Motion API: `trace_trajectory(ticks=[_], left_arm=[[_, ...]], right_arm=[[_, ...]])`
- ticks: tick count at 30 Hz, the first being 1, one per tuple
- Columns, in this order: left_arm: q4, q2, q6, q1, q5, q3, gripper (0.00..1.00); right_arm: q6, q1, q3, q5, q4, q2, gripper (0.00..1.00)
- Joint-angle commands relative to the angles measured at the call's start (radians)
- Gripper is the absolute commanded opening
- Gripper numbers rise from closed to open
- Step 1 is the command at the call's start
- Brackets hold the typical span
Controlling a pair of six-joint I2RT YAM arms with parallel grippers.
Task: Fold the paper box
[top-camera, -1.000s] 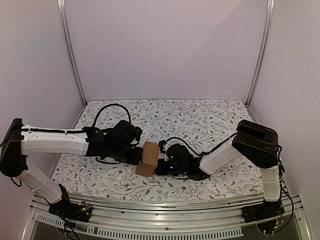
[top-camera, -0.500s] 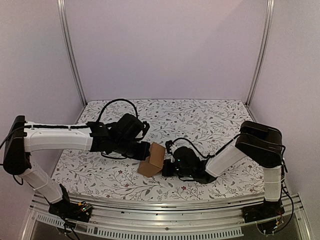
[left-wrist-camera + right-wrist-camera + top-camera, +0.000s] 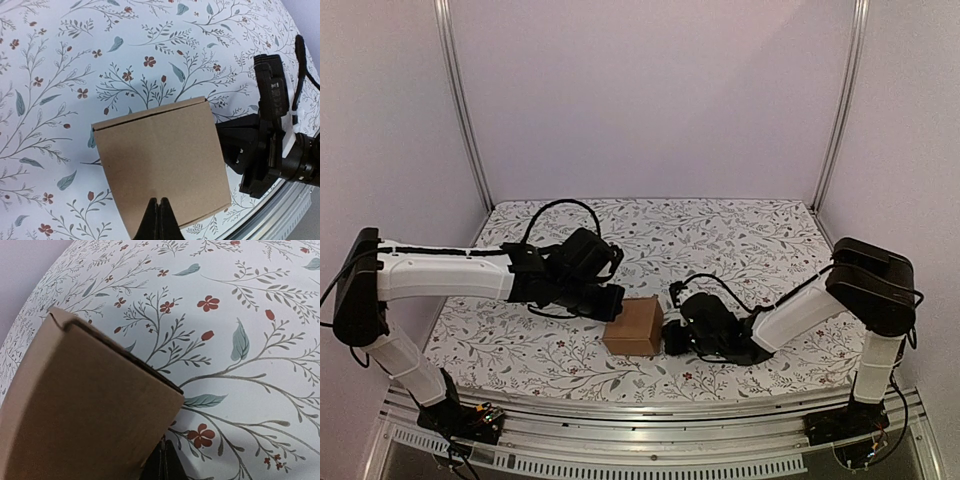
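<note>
The paper box (image 3: pixel 633 327) is a closed, squarish brown cardboard box resting flat on the flowered table (image 3: pixel 740 240), near its front edge. My left gripper (image 3: pixel 616 306) is shut, and its tips lie over the box's top face (image 3: pixel 160 155) at the near edge, with nothing between the fingers (image 3: pixel 160 202). My right gripper (image 3: pixel 670 335) is also shut. It sits low at the box's right side, its tips (image 3: pixel 164 460) right by the box's lower corner (image 3: pixel 85 405). The left wrist view shows the right gripper's black body (image 3: pixel 265 150) next to the box.
The table's front edge and metal rail (image 3: pixel 650 410) run just in front of the box. Black cables (image 3: pixel 555 215) loop above the left arm. Purple walls and upright frame posts (image 3: pixel 460 110) close in the back and sides.
The box has gone from standing tilted between the grippers to lying flat, and has shifted a little to the right. Both grippers moved right with it and stayed shut.
</note>
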Motion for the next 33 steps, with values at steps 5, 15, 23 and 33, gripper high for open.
trace_trajectory(ticks=[5, 15, 23, 33], left_arm=[[-0.077, -0.03, 0.027, -0.004, -0.09, 0.016, 0.0], [-0.176, -0.163, 0.048, 0.0, -0.193, -0.013, 0.03], [-0.277, -0.302, 0.099, 0.003, -0.321, 0.009, 0.54], [-0.42, -0.35, 0.181, 0.019, -0.398, 0.12, 0.99]], right_arm=[[-0.067, -0.012, -0.037, 0.122, -0.405, -0.145, 0.0], [-0.123, -0.012, 0.007, 0.179, -0.618, -0.336, 0.2], [-0.207, -0.011, 0.062, 0.297, -0.761, -0.514, 0.79], [-0.316, -0.013, 0.211, 0.467, -0.995, -0.658, 0.99]])
